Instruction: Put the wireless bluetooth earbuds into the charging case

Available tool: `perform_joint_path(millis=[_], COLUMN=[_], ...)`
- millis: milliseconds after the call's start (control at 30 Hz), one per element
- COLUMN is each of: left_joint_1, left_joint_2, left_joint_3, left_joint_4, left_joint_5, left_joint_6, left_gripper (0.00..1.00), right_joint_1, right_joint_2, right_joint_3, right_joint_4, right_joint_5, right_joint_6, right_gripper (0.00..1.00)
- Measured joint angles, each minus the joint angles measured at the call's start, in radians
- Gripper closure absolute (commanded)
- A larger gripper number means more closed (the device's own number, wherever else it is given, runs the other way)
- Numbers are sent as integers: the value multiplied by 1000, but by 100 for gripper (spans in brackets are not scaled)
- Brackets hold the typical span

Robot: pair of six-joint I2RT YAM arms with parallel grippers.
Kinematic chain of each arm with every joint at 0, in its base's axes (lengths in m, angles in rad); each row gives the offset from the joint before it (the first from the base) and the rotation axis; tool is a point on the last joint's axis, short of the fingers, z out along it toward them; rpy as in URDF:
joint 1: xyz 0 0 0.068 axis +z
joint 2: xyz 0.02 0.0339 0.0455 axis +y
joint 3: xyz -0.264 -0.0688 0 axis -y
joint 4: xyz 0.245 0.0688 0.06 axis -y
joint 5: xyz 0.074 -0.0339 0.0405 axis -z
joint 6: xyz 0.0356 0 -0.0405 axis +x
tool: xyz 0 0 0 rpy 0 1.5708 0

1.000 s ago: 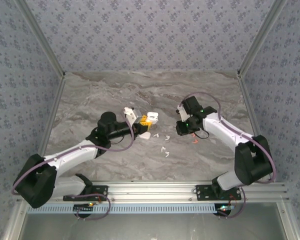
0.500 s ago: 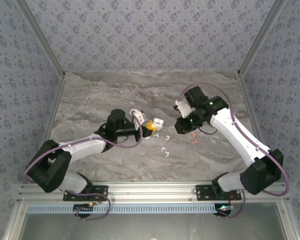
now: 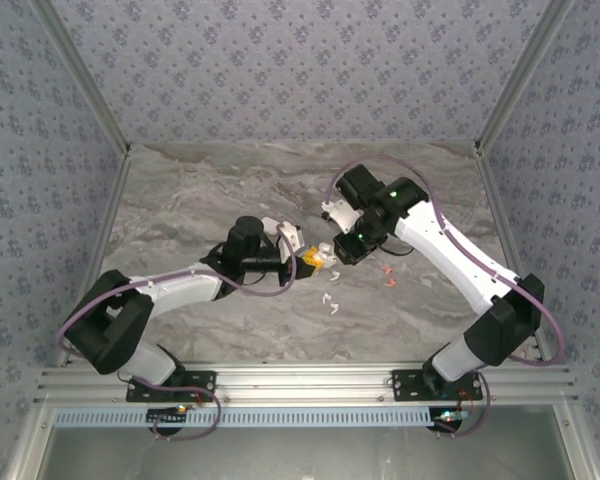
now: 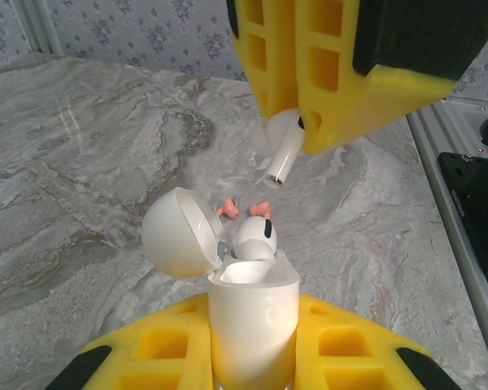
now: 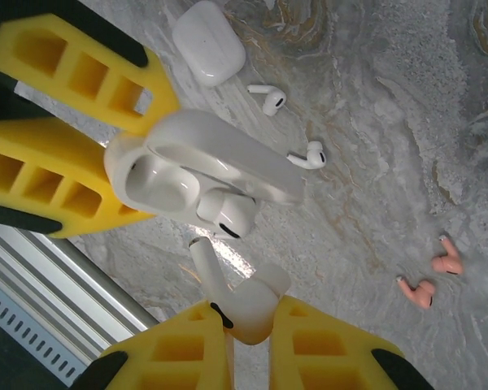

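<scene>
Left wrist view is showing the left gripper [image 4: 252, 361] clamping its ribbed yellow fingers [image 4: 183, 341] on a glossy white charging case [image 4: 252, 317] at lower centre, rounded lid [image 4: 177, 236] standing open, one smooth white earbud [image 4: 256, 237] sitting inside. At the top, the right gripper [image 4: 297, 97] is pinching a stemmed earbud [image 4: 283, 154] by its head, stem slanting toward the case. Two orange-red earbuds [image 4: 228, 210] are lying on the veined grey marble table [image 4: 81, 146].
</scene>
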Motion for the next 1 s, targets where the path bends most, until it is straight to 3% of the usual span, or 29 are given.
perform_joint_path(millis=[1000], left_joint_1=[-5], left_joint_2=[7], left_joint_3=[9], left_joint_4=[-8], left_joint_5=[0], left_joint_6=[0], left_gripper=[100], right_joint_1=[43], right_joint_2=[104], right_joint_3=[62], right_joint_4=[-16], right_joint_5=[-1], right_joint_6=[-16], right_gripper=[83])
